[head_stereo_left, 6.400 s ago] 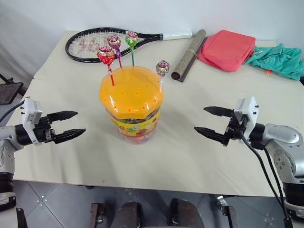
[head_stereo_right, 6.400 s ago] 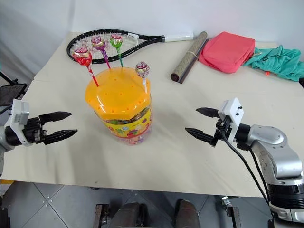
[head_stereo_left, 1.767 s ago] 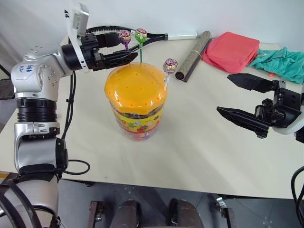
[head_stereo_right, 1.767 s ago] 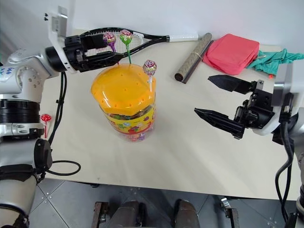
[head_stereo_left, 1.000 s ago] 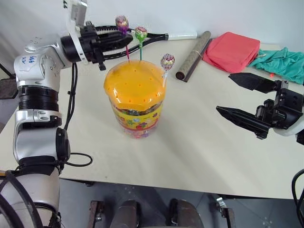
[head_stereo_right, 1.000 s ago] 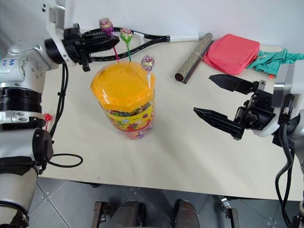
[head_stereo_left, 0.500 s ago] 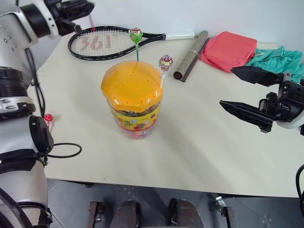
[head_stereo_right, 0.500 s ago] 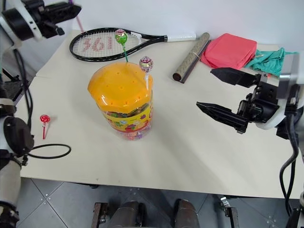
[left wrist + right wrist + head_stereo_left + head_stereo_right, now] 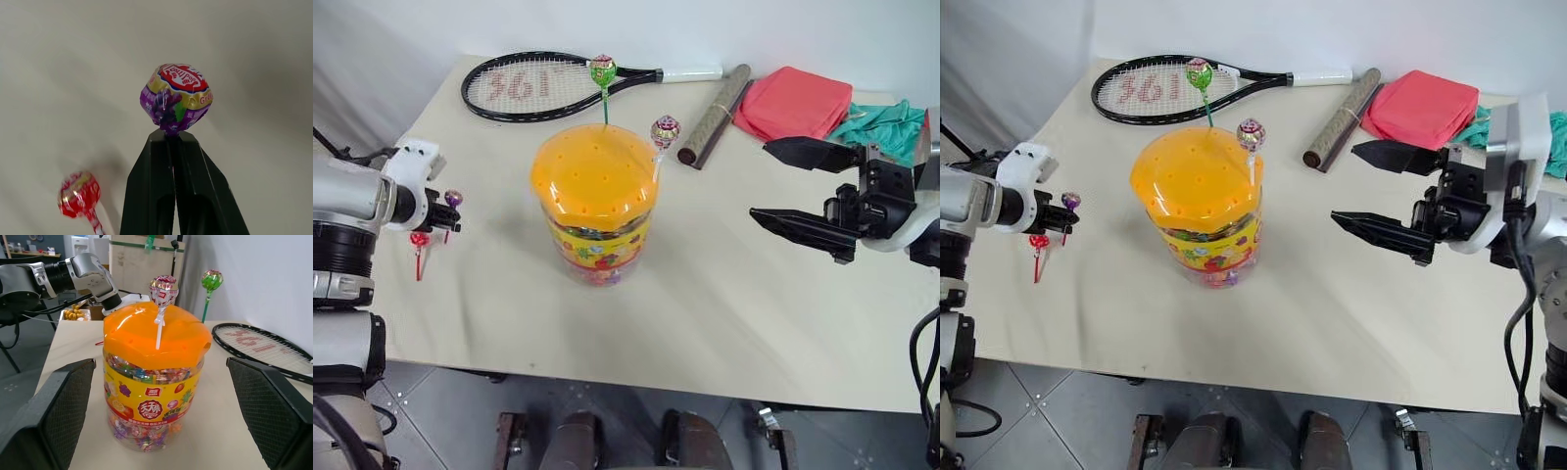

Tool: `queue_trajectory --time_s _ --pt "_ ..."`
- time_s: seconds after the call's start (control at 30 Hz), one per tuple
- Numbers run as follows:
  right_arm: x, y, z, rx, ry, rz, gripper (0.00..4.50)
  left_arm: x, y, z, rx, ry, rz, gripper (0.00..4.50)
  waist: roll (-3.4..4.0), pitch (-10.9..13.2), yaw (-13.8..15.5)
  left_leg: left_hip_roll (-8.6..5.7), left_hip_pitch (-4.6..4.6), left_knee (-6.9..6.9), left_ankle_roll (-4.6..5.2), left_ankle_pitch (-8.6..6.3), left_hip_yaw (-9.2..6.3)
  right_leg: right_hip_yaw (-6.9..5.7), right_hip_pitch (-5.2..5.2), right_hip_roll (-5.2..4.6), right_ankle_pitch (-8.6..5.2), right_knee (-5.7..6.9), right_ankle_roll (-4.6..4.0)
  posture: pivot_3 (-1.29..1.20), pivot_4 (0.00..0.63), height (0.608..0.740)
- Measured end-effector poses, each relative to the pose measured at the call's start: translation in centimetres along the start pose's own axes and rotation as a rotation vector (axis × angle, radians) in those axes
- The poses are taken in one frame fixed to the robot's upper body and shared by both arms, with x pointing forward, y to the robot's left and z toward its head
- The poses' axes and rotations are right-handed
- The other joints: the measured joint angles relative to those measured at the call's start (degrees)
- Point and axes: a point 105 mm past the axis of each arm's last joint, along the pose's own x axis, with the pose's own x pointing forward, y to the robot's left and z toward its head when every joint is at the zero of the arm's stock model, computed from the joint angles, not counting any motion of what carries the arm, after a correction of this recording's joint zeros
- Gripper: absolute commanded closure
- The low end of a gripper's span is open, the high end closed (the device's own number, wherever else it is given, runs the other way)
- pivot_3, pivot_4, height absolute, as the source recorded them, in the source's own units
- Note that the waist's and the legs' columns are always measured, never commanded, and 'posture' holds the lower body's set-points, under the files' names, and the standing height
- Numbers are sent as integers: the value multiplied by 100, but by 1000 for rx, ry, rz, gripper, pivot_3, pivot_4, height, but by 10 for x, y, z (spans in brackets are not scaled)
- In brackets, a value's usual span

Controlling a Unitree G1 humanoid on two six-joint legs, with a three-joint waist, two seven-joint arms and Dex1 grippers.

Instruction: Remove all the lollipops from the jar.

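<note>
The jar (image 9: 594, 201) stands mid-table, a clear tub with an orange holed lid. A green lollipop (image 9: 603, 71) and a maroon-patterned lollipop (image 9: 664, 131) on a white stick stand in its lid. My left gripper (image 9: 443, 211) is at the table's left edge, shut on the stick of a purple lollipop (image 9: 176, 96), just above the table. A red lollipop (image 9: 418, 245) lies on the table right beside it. My right gripper (image 9: 781, 188) hovers open to the right of the jar, its fingers (image 9: 46, 411) flanking the jar in the right wrist view.
A tennis racket (image 9: 548, 84) lies at the back left, a rolled mat (image 9: 710, 99) behind the jar, a pink pouch (image 9: 796, 102) and teal cloth (image 9: 879, 123) at the back right. Bare tabletop lies in front of the jar.
My left arm has swung down and out from high behind the jar to the table's left edge, carrying the purple lollipop next to the red one. The right gripper has risen.
</note>
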Motion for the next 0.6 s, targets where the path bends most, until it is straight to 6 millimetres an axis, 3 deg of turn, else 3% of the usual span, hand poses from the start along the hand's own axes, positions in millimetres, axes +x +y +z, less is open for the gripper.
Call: queue_trajectory --time_s 0.07,0.17,0.4,0.53,0.6 --pt "0 -1 0 2 -1 -1 0 1 -2 0 -2 2 -13 4489 0 0 -6 0 0 0 0 0 2 0 0 0 0 0 0 0 150 740" --pt "-1 -3 1 -3 0 0 0 6 -12 -2 -20 17 -66 3783 0 0 -14 0 0 0 0 0 3 0 0 0 0 0 0 0 150 740" --pt "-1 -2 1 -6 1 6 0 5 -16 -3 -32 24 -102 1553 0 0 -19 1 0 0 0 0 4 -1 0 0 0 0 0 0 150 740" --pt "-1 -2 1 -6 1 6 0 -14 -10 6 11 -5 -98 235 0 0 -22 1 0 0 0 0 4 -1 -2 0 0 0 0 0 150 740" --pt "-1 -2 1 -6 2 5 0 -29 -11 20 51 -54 -102 40 0 0 -21 1 0 0 0 0 4 -1 -2 0 0 0 0 0 150 740"
